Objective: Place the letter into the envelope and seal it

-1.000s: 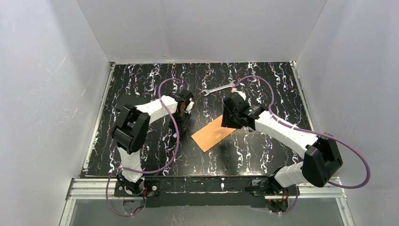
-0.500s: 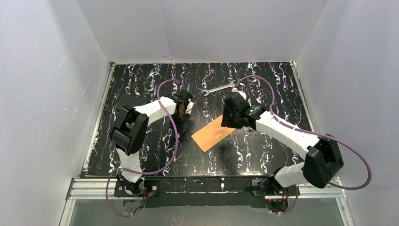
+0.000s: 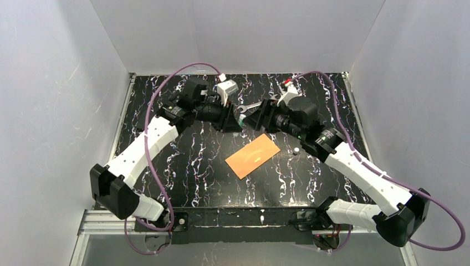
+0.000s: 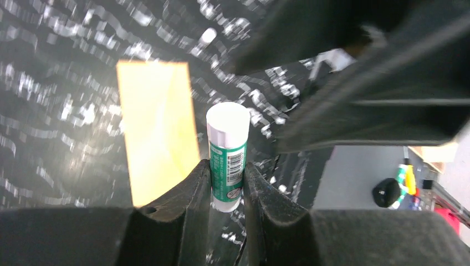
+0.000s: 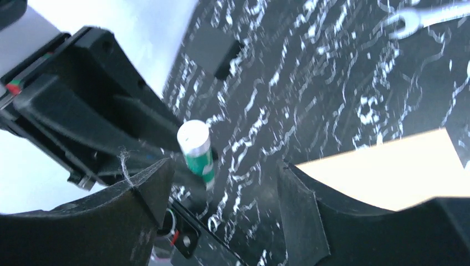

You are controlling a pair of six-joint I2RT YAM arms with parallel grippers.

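The orange-brown envelope (image 3: 252, 155) lies flat in the middle of the table, and also shows as the envelope (image 4: 158, 127) in the left wrist view and the envelope (image 5: 388, 172) in the right wrist view. The letter is out of view. My left gripper (image 3: 233, 124) (image 4: 227, 166) is raised behind the envelope, shut on a green-and-white glue stick (image 4: 227, 149) that points toward the right arm. Facing it a short way off, my right gripper (image 3: 256, 118) (image 5: 221, 169) stands open with nothing between its fingers. The glue stick (image 5: 198, 151) sits just beyond its left finger.
A silver wrench (image 3: 261, 103) (image 5: 427, 14) lies on the table behind the two grippers, partly covered by them. A small white round piece (image 3: 296, 149) rests right of the envelope. White walls enclose the table on three sides.
Both arms rose off the table and swung toward the back middle, now facing each other. The right gripper left the envelope's edge and its jaws widened. The left gripper carries the glue stick.
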